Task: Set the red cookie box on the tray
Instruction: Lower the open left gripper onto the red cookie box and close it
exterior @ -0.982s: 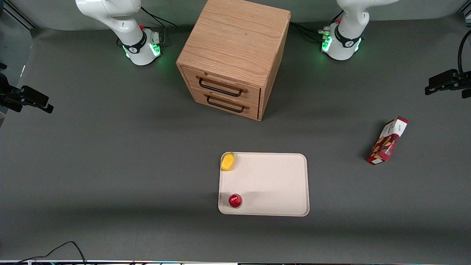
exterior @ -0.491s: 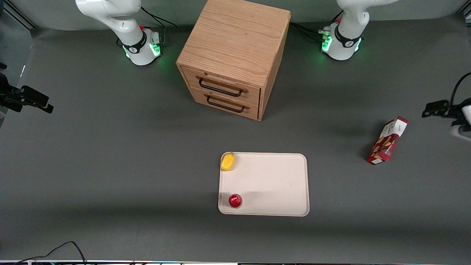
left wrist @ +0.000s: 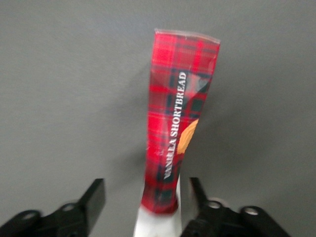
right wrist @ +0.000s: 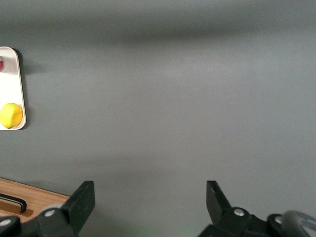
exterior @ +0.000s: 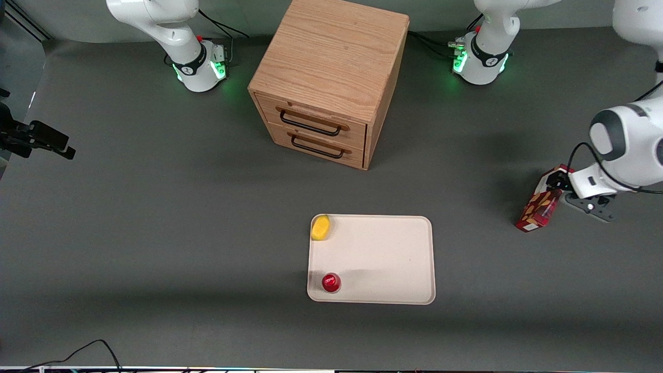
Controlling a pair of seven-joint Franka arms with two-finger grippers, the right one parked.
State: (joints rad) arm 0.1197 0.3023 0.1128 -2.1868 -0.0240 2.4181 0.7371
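Note:
The red cookie box (exterior: 538,207) stands on its long edge on the grey table, toward the working arm's end, well away from the cream-white tray (exterior: 383,259). My left gripper (exterior: 555,182) has come down over the end of the box that lies farther from the front camera. In the left wrist view the tartan box (left wrist: 180,113) runs away from the gripper (left wrist: 145,195). The gripper is open, one finger on each side of the box's white end. One finger (left wrist: 197,190) is close to the carton. The other finger (left wrist: 94,197) stands well apart from it.
A yellow fruit (exterior: 320,227) and a small round red can (exterior: 331,283) sit on the tray, along the edge toward the parked arm. The wooden drawer cabinet (exterior: 331,77) stands farther from the front camera than the tray.
The left arm has swung in from the table's end and lowered onto the cookie box; one second ago only its gripper showed at the frame's edge. The box, tray and other things have not moved.

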